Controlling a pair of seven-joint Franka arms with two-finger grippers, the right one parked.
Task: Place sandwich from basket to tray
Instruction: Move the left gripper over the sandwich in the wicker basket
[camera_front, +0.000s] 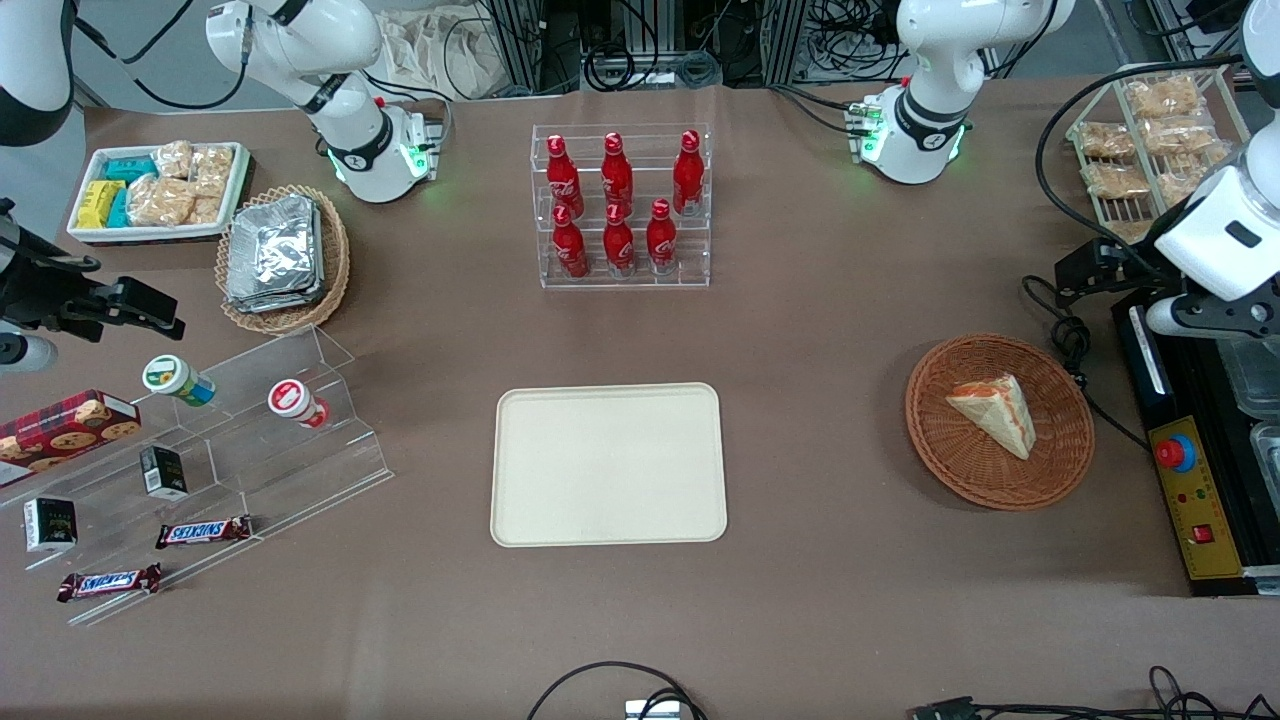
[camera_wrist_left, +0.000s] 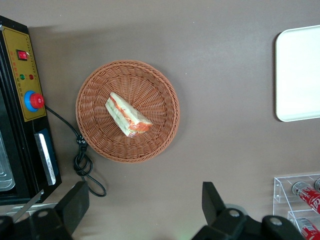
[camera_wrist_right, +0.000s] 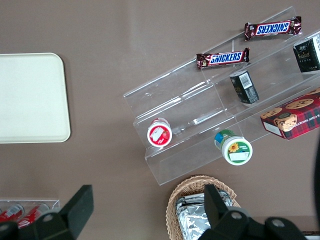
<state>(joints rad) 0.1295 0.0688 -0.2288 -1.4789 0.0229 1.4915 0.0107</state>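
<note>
The left arm's end effector (camera_wrist_left: 145, 205) is held high above the brown tabletop (camera_front: 820, 300), its two dark fingers (camera_wrist_left: 212, 197) spread wide apart with nothing between them. From the wrist camera the round, reddish-brown woven wicker basket (camera_wrist_left: 95, 127) is seen below and ahead of the fingertips, not yet directly under them, so the pose is judged to be an approach stance chosen to keep the whole target in sight before any descent.

The small triangular sandwich wedge of pale bread with red-orange and green filling (camera_wrist_left: 127, 115) lies flat near the middle of the basket, one long edge showing the filling. It is well apart from the end effector and untouched. The wide opening is judged suited to a wedge lying flat, since the fingers would have to straddle its two bread faces or its short sides.

The flat cream-beige rectangular tray with rounded corners (camera_front: 608, 465) sits bare toward the parked arm's end of the tabletop relative to the end effector, well apart from the basket, with open tabletop between them. The black control box with a red button (camera_wrist_left: 30, 100) stands just beside the basket, its cable (camera_wrist_left: 82, 155) touching the basket's rim, so a descent kept over the basket's centre would be prudent.
</note>
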